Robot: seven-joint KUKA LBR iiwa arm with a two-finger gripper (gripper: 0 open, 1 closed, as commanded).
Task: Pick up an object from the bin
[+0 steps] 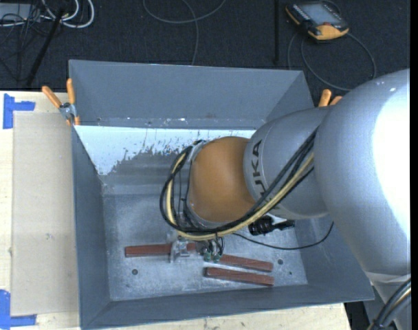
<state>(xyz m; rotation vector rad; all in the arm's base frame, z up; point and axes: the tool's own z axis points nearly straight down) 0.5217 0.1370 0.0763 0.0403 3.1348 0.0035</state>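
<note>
My gripper (188, 251) reaches down under the orange wrist cover to the bin floor near the front. A flat brown stick (148, 251) lies on the floor just to its left, its right end meeting the gripper tip. Two more brown sticks lie to the right of the gripper: one (247, 262) slanting toward the front right, and another (238, 276) just in front of it, nearly parallel. I cannot make out whether anything is between the fingers.
The arm and its orange cover with looping cables hang over the middle and right of the bin, hiding the floor beneath. The bin's sloping walls rise on all sides.
</note>
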